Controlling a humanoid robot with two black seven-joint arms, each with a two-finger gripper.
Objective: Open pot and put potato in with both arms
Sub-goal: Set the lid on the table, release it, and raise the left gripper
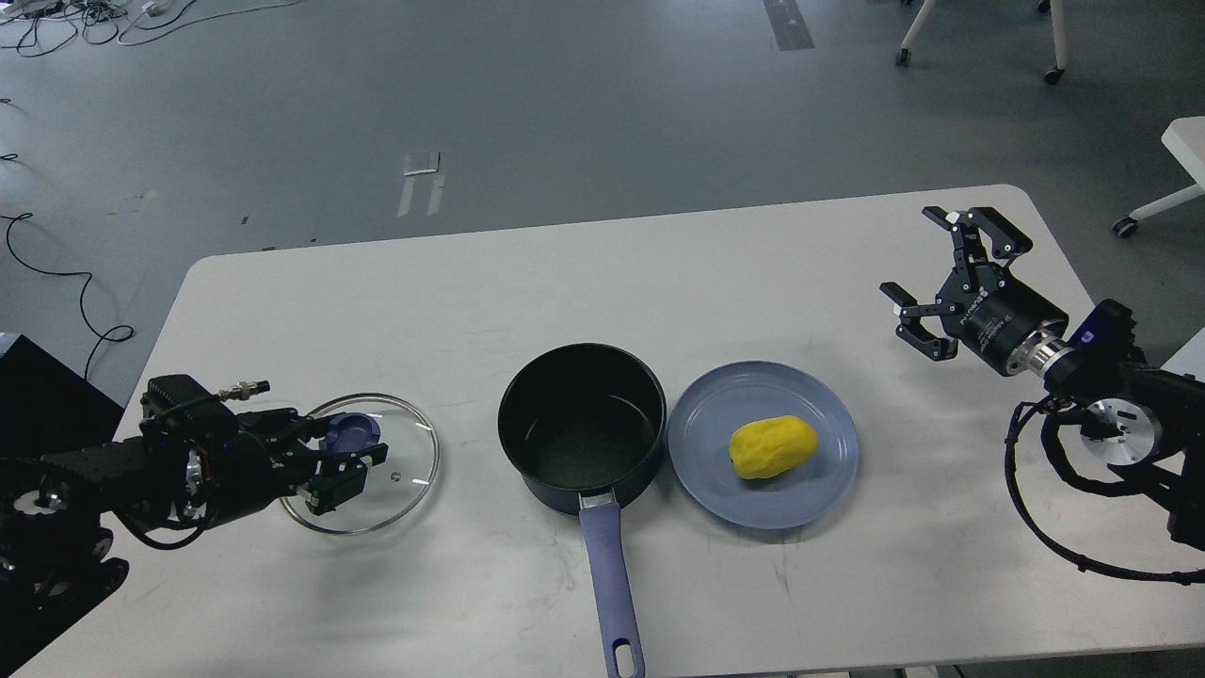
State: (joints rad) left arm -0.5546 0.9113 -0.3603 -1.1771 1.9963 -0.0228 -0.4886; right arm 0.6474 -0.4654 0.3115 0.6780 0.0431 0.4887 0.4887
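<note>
Yellow and smooth, the potato (773, 447) lies on the blue-grey plate (715, 490), which sits just right of the pot (582, 426) with their rims touching or nearly so. You can see the pot uncovered near the middle of the white table (565, 273), its black inside bare and its long periwinkle handle (609, 584) pointing toward the near edge. Your right gripper (927, 273) hangs with its fingers spread wide and nothing between them, well apart from the potato, up and to the right of the plate. Your left gripper (350, 450) is at the blue knob (355, 432) of the glass lid (414, 476), which lies flat on the table left of the pot; you cannot tell whether its fingers pinch the knob or merely flank it.
</note>
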